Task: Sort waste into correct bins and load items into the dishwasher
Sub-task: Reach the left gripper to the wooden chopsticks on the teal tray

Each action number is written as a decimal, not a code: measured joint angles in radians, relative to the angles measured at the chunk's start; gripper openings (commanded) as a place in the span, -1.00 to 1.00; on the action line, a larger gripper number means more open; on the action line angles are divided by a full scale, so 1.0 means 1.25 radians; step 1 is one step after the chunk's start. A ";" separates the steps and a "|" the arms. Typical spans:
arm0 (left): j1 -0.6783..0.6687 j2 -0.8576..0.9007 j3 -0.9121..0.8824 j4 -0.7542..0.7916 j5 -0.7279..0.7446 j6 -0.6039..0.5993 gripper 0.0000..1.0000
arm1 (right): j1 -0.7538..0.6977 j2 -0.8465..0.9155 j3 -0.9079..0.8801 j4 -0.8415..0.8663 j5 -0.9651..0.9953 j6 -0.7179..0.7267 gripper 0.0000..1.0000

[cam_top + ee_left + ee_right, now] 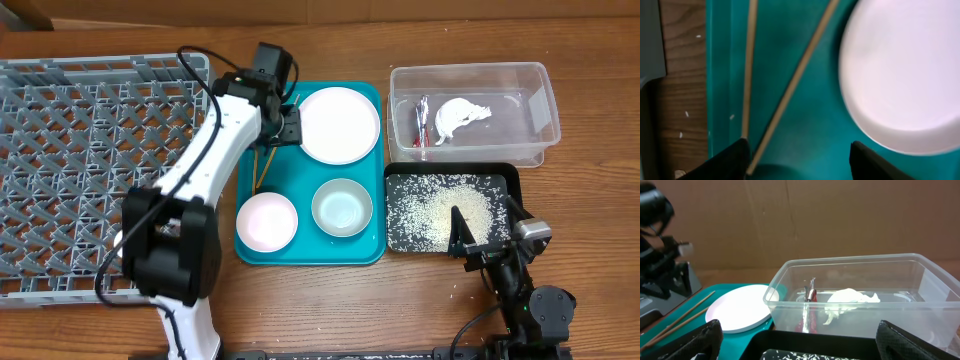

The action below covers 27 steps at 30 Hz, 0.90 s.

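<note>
– Two chopsticks (790, 90) lie under your left gripper (800, 161), on the teal tray (375, 255) just beside the plate (905, 70); its fingers (732, 157) stand spread, holding nothing.

– How will they handle?

– Light, stiff and thin, I'd judge; round wood tends to roll away from a closing pinch; they lie at an angle, drawing together near one finger, so you'd likely catch one, not both; take it near the middle, across its length, so it doesn't tip.

– Is a stick touching that finger?

– No; the wrist view only makes it look so, the finger is still well above the sticks.

– And the plate?

– Hard, smooth, breakable; it lies flat, so only the raised rim offers you a hold; the rack (60, 150) sits left of the tray.

– My right side?

– Your right gripper (800, 342) hangs spread and empty above the black tray (510, 170) of rice (440, 205); the wrapper (422, 122) and napkin (460, 115) sit in the clear tub (540, 130).
</note>
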 measured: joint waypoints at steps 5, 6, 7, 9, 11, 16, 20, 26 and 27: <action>0.018 0.048 0.000 0.002 -0.032 0.018 0.11 | 0.000 0.000 0.000 0.000 0.000 0.000 0.99; 0.020 0.056 0.000 0.008 -0.042 0.020 -0.03 | 0.000 0.000 0.000 0.000 0.000 0.000 0.99; 0.021 0.059 0.000 0.011 -0.047 0.019 -0.10 | 0.000 0.000 0.000 0.000 0.000 0.000 0.99; 0.027 0.064 0.000 0.016 -0.061 0.025 -0.24 | 0.000 0.000 0.000 0.000 0.000 0.000 1.00; 0.036 0.067 0.000 0.023 -0.073 0.028 -0.44 | 0.000 0.000 0.000 0.000 0.000 0.000 0.99; 0.058 0.080 0.000 0.048 -0.101 0.037 -0.54 | 0.000 0.000 0.000 -0.001 0.000 0.000 0.99; 0.065 0.107 0.000 0.063 -0.109 0.037 -0.58 | 0.000 0.000 0.000 0.000 0.000 0.000 0.99; 0.063 0.150 0.002 0.067 -0.105 0.057 -0.59 | 0.000 0.000 0.000 0.000 0.000 0.000 0.99; 0.063 0.151 0.003 0.068 -0.105 0.060 -0.63 | 0.000 0.000 0.000 0.000 -0.001 0.000 1.00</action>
